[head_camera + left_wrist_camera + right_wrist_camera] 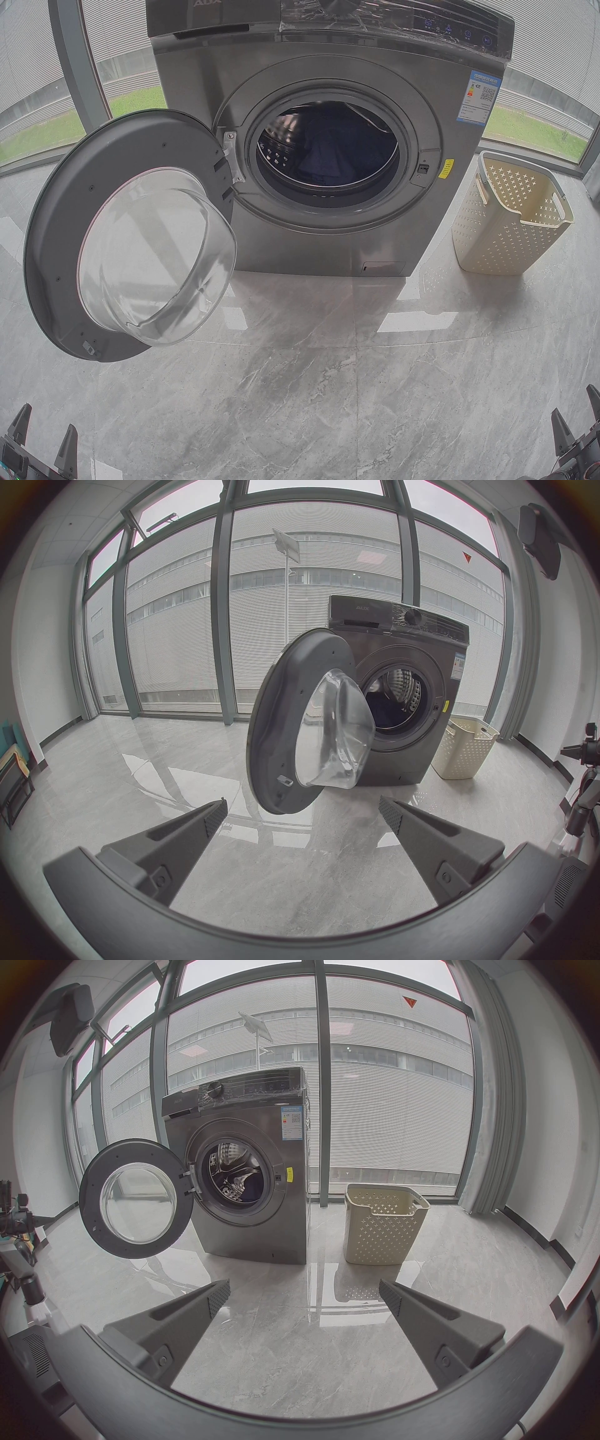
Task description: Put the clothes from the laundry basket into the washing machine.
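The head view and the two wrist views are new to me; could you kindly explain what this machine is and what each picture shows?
This is a wheeled robot with two arms, each ending in a two-fingered pincer. The head view looks down from its head: a washing machine stands on the grey floor, its round door swung wide open, with dark clothes inside the drum. A cream laundry basket stands on the floor beside the machine, on the robot's right. The other two pictures come from cameras on the wrists, so each looks out over its own pincer: the left pincer and the right pincer. Both are open, well back from the machine, holding nothing.
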You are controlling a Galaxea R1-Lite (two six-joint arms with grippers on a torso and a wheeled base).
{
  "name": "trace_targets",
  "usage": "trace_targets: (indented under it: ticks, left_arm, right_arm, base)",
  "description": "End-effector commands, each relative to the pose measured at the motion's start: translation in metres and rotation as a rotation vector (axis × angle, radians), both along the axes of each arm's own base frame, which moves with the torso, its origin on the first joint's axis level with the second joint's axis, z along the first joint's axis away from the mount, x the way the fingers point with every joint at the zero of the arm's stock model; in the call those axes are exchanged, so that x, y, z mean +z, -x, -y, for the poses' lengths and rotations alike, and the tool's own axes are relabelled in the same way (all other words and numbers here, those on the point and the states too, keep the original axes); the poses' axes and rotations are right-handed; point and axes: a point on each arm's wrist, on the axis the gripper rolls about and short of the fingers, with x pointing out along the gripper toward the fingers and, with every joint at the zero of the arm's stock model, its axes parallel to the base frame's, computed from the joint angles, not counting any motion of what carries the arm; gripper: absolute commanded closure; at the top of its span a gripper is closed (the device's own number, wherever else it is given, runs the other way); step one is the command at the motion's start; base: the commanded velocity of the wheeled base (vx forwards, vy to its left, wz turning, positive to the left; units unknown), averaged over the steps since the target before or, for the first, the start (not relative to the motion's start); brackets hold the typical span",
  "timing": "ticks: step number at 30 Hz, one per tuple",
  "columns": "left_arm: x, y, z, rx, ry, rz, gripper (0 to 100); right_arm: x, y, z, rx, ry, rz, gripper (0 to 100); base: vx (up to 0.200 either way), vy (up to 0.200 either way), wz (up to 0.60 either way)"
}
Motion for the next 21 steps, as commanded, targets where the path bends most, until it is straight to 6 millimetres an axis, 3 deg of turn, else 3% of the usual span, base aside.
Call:
trace_targets:
  ticks: [1,3,15,21]
  left_arm:
    - [-0.0042,-0.0006,0.0000,0.000,-0.001,-0.008,0]
    - [-0.0042,-0.0006,0.0000,0.000,-0.001,-0.008,0]
    - [-0.0042,-0.0006,0.0000,0.000,-0.001,-0.008,0]
    - [-0.0042,-0.0006,0.0000,0.000,-0.001,-0.008,0]
  right_arm:
    - [-0.0028,-0.0007,0.0000,0.001,0.000,-0.009,0]
    - [-0.0028,-0.0007,0.0000,0.001,0.000,-0.009,0]
    - [-0.0028,-0.0008,0.0000,0.001,0.000,-0.011,0]
    - [-0.0028,-0.0007,0.0000,0.001,0.000,-0.009,0]
  base:
    - [0.000,0.200,0.00]
    - [0.000,0.200,0.00]
    - [0.000,0.000,0.00]
    - [0.000,0.200,0.00]
